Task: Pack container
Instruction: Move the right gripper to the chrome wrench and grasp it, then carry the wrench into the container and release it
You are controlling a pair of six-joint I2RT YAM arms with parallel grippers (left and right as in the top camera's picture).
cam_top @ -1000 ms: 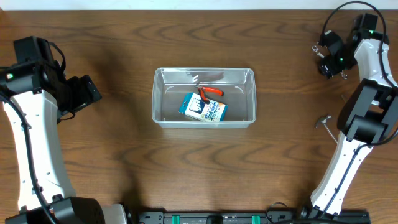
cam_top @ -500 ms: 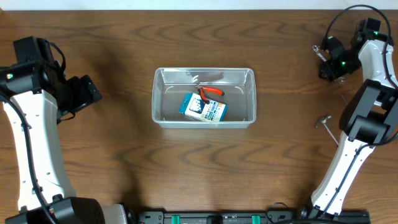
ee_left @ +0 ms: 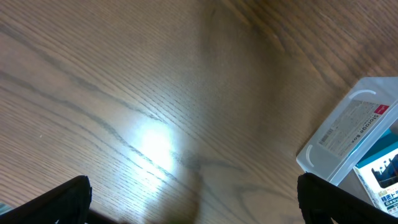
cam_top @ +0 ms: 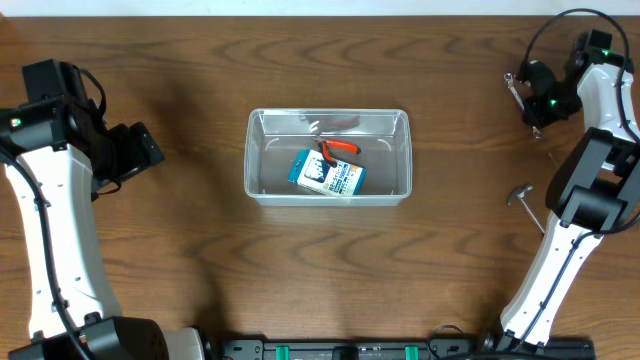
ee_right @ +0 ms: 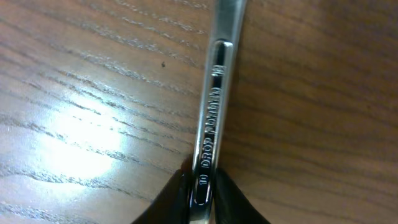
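The container (cam_top: 328, 114) is a clear rectangular bin at mid-table; its corner (ee_left: 348, 134) shows at the right of the left wrist view. Inside lie a blue-and-white box (cam_top: 328, 176) and red-handled pliers (cam_top: 341, 148). At the far right, my right gripper (cam_top: 534, 103) is shut on a silver wrench (cam_top: 512, 88). The right wrist view shows the wrench's shaft (ee_right: 214, 93) pinched between the black fingers (ee_right: 173, 200) of that gripper (ee_right: 204, 194), just over the wood. My left gripper (cam_top: 143, 148) is open and holds nothing, left of the container. In its own wrist view the left gripper (ee_left: 196, 205) hangs over bare wood.
A small metal tool (cam_top: 522, 194) lies on the table by the right arm's lower link, partly hidden by it. A small bright metal piece (cam_top: 315, 124) sits at the container's back wall. The table is dark wood.
My right gripper has closed its fingers on the wrench and shifted slightly toward me. The left arm and the container's contents have not moved.
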